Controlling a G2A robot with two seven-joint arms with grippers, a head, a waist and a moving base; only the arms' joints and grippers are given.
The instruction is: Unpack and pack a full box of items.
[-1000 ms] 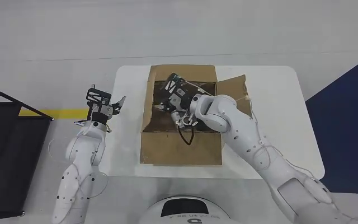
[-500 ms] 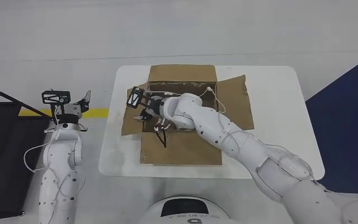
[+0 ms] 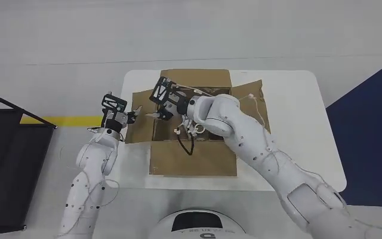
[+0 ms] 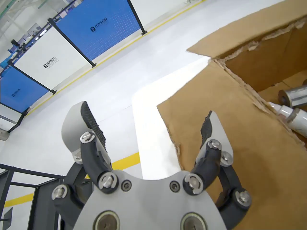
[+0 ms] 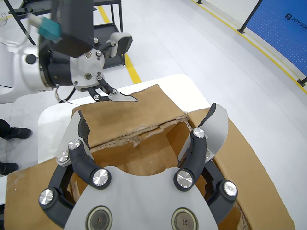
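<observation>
Cardboard box [image 3: 191,156] mid white table [image 3: 292,119], top open, flaps folded out. Silver and white tubes [image 4: 287,113] lie inside, near left wall.

Left gripper [image 4: 148,123] at left side of box, fingers spread wide, holding nothing. Edge of left flap [image 4: 227,144] sits between fingers; contact cannot tell.

Right gripper [image 5: 148,120] over far-left corner of box opening, fingers wide, holding nothing, above torn rim. Left gripper shows just beyond it in right wrist view, one finger [image 5: 124,98] over the flap.
</observation>
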